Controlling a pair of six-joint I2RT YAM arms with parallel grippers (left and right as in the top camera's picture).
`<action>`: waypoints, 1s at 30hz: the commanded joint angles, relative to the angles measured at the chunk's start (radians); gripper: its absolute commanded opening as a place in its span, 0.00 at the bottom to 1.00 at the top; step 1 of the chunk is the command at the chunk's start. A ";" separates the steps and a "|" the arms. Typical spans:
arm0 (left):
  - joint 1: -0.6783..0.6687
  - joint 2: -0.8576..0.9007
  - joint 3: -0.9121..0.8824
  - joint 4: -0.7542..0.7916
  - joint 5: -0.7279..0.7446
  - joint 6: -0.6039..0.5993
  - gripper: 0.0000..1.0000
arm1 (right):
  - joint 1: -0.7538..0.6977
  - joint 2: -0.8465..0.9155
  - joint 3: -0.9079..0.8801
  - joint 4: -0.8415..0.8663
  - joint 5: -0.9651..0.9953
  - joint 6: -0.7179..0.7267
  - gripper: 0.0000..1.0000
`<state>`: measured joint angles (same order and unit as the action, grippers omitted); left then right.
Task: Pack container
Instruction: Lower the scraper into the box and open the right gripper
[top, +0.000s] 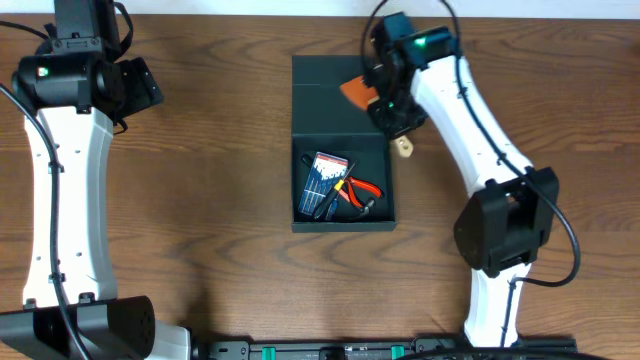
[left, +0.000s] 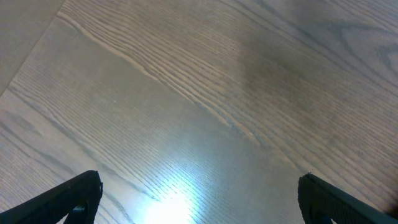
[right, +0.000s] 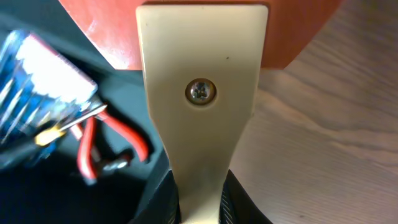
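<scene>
My left fingers (left: 68, 199) stand wide apart with nothing between them. That gripper (top: 135, 88) hangs over bare worktop (top: 200, 200) at the far left, well apart from everything else.

The box (top: 330, 115) sits mid-worktop, its lid flap lying open on the far side. Inside, toward the near end, a blue screwdriver case (top: 322, 180) lies just left of red-handled pliers (top: 362, 190), and the two overlap.

My right gripper (top: 390, 118) is at the box's far right edge, its fingers (right: 245, 202) narrowed onto the cream handle of a scraper (right: 202, 74). The orange blade points left over the open lid. From the wrist view, the handle's screw shows clearly, with the pliers below it and to the left.
</scene>
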<state>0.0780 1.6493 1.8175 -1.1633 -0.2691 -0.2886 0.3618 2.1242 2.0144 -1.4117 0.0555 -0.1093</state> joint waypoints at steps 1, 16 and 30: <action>0.004 -0.006 0.004 -0.003 -0.012 -0.005 0.99 | 0.034 -0.037 0.028 -0.033 -0.013 -0.038 0.01; 0.004 -0.006 0.004 -0.003 -0.012 -0.005 0.98 | 0.135 -0.037 0.023 -0.193 -0.160 -0.170 0.01; 0.004 -0.006 0.004 -0.003 -0.012 -0.005 0.99 | 0.145 -0.037 -0.104 -0.183 -0.247 -0.230 0.01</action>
<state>0.0780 1.6493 1.8175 -1.1633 -0.2691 -0.2886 0.5018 2.1223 1.9469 -1.6020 -0.1654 -0.3141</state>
